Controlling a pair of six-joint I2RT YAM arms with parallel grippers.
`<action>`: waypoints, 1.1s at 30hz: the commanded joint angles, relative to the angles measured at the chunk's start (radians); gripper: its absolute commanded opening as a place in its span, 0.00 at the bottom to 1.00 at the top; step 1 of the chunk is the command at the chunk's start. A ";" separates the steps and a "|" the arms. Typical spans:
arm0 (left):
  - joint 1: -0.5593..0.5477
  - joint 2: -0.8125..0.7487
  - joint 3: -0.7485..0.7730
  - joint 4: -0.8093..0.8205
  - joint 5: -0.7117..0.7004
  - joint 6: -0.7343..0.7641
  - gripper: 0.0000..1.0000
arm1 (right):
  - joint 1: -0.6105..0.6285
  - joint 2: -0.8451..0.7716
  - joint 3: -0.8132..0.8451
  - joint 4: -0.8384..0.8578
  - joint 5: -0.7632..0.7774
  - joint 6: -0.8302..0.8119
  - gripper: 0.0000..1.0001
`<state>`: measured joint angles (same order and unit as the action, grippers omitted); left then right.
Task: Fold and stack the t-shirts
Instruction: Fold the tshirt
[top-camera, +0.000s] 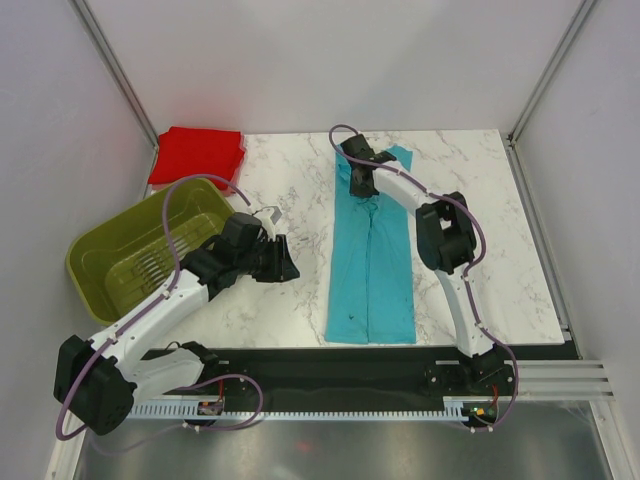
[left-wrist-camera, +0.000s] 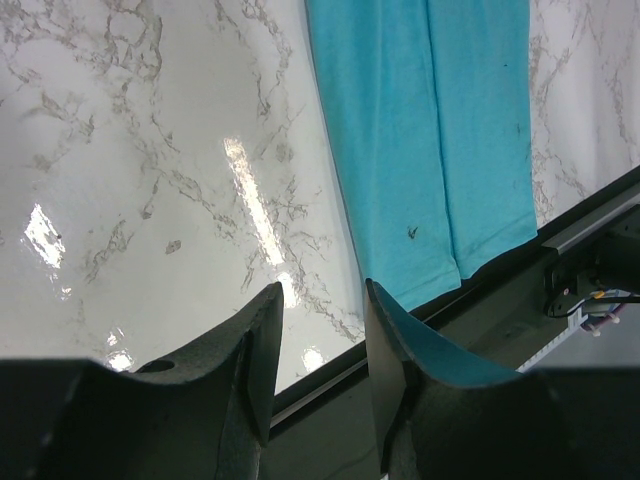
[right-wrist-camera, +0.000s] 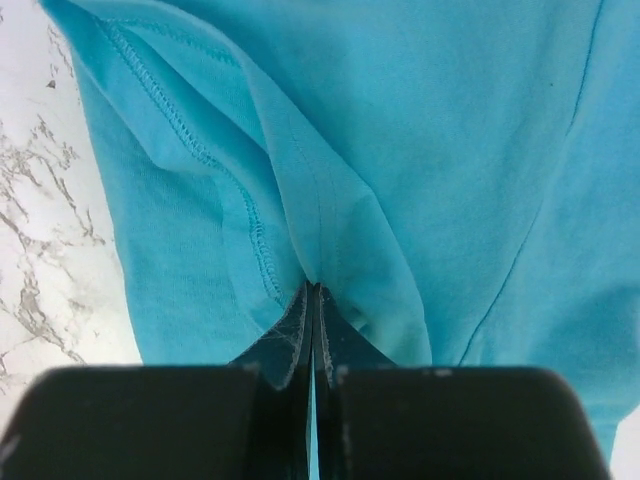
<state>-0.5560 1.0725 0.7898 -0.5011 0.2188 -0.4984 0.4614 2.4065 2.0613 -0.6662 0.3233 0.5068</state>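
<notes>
White marble table (top-camera: 290, 190) walled in pale panels. Olive-green basket (top-camera: 120, 235) at its left edge; behind it, the red t-shirt (top-camera: 197, 155), a folded square. Left claw (top-camera: 283, 262) hangs apart, empty, over bare marble. Turquoise t-shirt (top-camera: 372, 260) lies folded lengthwise at centre, right claw (right-wrist-camera: 313, 292) clamped together on a fold near its far end
</notes>
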 joint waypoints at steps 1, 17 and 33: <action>0.005 -0.008 0.035 -0.005 0.004 0.032 0.46 | 0.014 -0.081 -0.009 0.002 0.043 -0.021 0.00; 0.007 0.015 0.046 -0.004 0.008 0.032 0.46 | 0.043 -0.133 -0.102 0.030 0.037 -0.070 0.00; 0.008 0.020 0.045 -0.004 0.010 0.031 0.45 | 0.065 -0.184 -0.165 0.059 0.046 -0.094 0.00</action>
<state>-0.5556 1.0874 0.7940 -0.5014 0.2188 -0.4984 0.5213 2.2868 1.9022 -0.6289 0.3489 0.4290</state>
